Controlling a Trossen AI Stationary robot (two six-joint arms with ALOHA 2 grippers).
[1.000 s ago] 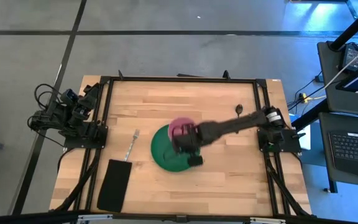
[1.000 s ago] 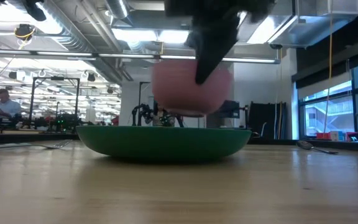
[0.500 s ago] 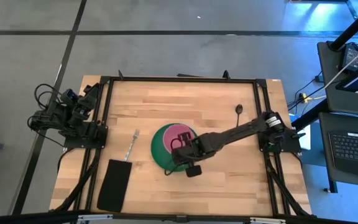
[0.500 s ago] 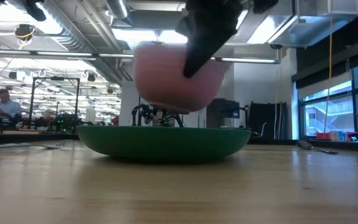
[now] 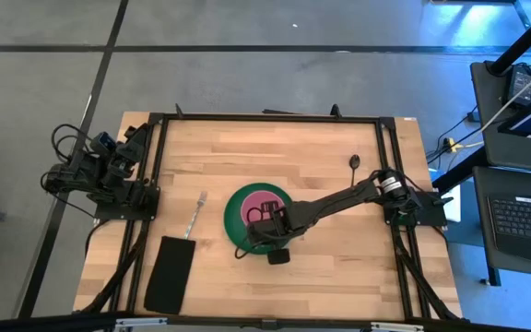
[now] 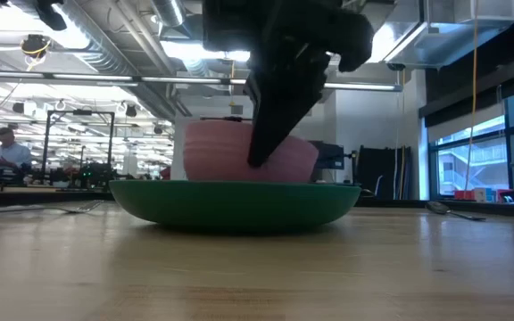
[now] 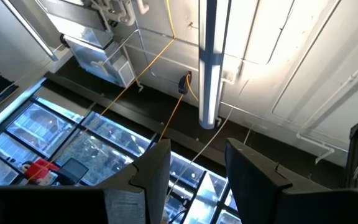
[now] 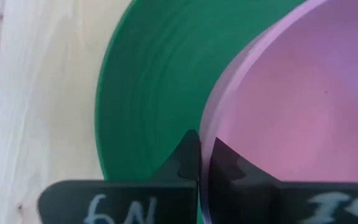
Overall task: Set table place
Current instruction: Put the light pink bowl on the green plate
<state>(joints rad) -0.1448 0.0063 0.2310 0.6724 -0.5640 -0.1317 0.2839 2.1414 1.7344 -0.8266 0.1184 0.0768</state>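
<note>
- Right tool [image 5: 256, 219] reaches out over the middle of the surface [image 5: 321, 166], fingers nearly closed, pinching the rim of the pink bowl [image 5: 264, 205].
- Right wrist view: the two dark fingertips [image 8: 189, 155] sit one on each side of the bowl's thin wall, only a narrow gap between them, rim in that gap.
- Pink bowl sits inside the green plate [image 5: 236, 221], directly under the right tool; low view shows the bowl [image 6: 217, 156] down in the plate [image 6: 235, 201], upright. Cannot tell if the bowl base is touching the plate or just above it.
- Green plate lies flat on the surface beneath the right tool, near the middle.
- Silver fork [image 5: 194, 214] lies on the surface well apart from the right tool, on the left arm's side of the plate, not touching the plate.
- Dark spoon [image 5: 354, 163] lies on the surface beside the right arm's forearm, back toward the right arm's base, away from the right tool.
- Black cloth [image 5: 168, 273] lies flat just past the fork's handle end, further from the right tool.
- Left tool [image 7: 194, 180] is parked off the surface's left edge, pointing up at the ceiling, fingers apart and holding nothing.
</note>
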